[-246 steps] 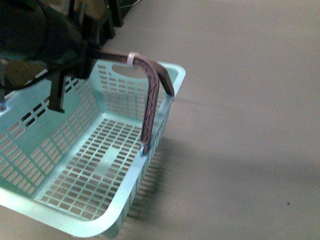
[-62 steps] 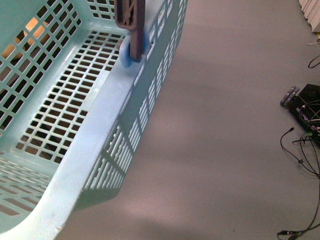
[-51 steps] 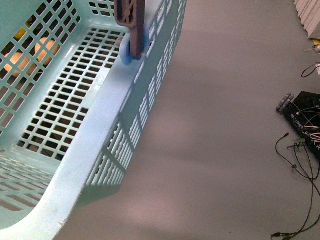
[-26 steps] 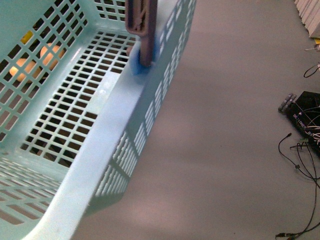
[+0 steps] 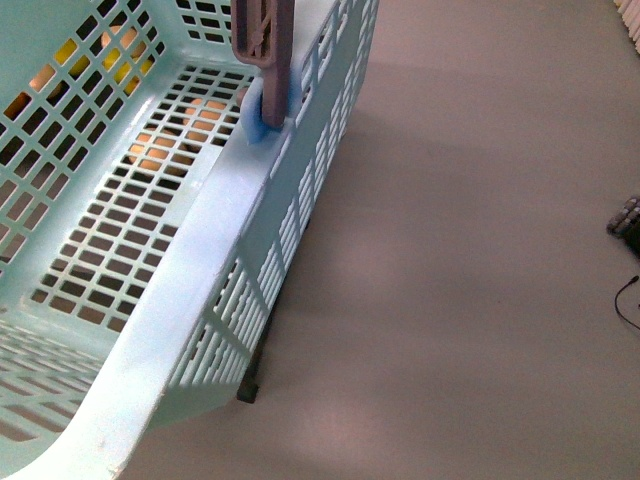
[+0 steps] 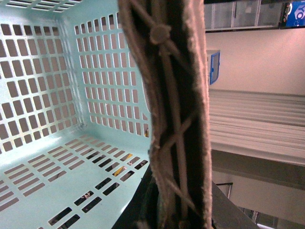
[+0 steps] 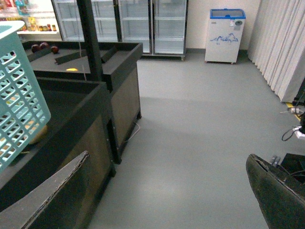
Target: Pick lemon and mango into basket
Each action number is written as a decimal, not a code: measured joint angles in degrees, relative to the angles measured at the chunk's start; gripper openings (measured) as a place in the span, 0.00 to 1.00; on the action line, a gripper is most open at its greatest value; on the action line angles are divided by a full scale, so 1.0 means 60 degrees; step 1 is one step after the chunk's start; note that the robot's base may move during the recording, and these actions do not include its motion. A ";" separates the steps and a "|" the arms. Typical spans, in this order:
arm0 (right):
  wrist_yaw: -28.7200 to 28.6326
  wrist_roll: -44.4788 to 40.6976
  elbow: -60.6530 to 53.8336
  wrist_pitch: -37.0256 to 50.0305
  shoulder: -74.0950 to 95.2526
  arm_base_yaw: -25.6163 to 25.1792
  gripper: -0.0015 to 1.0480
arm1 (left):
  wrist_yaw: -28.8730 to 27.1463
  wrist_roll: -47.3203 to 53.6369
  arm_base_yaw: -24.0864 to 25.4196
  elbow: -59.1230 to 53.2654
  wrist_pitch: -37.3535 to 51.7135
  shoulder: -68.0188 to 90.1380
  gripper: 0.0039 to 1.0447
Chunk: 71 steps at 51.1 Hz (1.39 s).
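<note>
Front view: basket [image 5: 215, 250] fills left of frame, long axis running lower left to upper centre, handle [image 5: 262, 35] upright. Yellow-orange fruit [image 5: 170, 130] glimpsed through its slots; lemon or mango unclear. Right wrist view alone shows right gripper [image 7: 167, 160] spread wide, empty. Left gripper [image 6: 181, 214] beside handle, grip unclear.

Not much of the bot itself shows on my feeds right now. The right wrist cam shows the right gripper [image 7: 167, 160] with two chunky fingers. The one at 7 o'clock [image 7: 50, 200] has a flat grey-brown face and a pale scuffed edge. The one at 5 o'clock [image 7: 279, 195] is near-black, rough-textured and worn light along the rim. The left wrist cam only catches the left gripper's two dark fingers [image 6: 137, 214] at 6 o'clock.
</note>
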 joint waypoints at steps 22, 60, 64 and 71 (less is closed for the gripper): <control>-0.0018 0.0000 0.0000 -0.0004 -0.0007 0.0000 0.92 | 0.0007 0.0004 0.0000 -0.0004 -0.0011 0.0000 0.06; 0.0004 0.0000 0.0000 -0.0004 -0.0011 0.0000 0.92 | -0.0033 0.0011 0.0007 -0.0004 -0.0015 0.0004 0.06; -0.0025 0.0004 0.0000 -0.0004 -0.0011 0.0000 0.92 | 0.0011 0.0022 0.0007 -0.0004 -0.0015 0.0004 0.06; -0.0015 0.0000 0.0000 0.0000 -0.0011 0.0000 0.92 | -0.0015 0.0004 0.0007 -0.0004 -0.0015 0.0004 0.06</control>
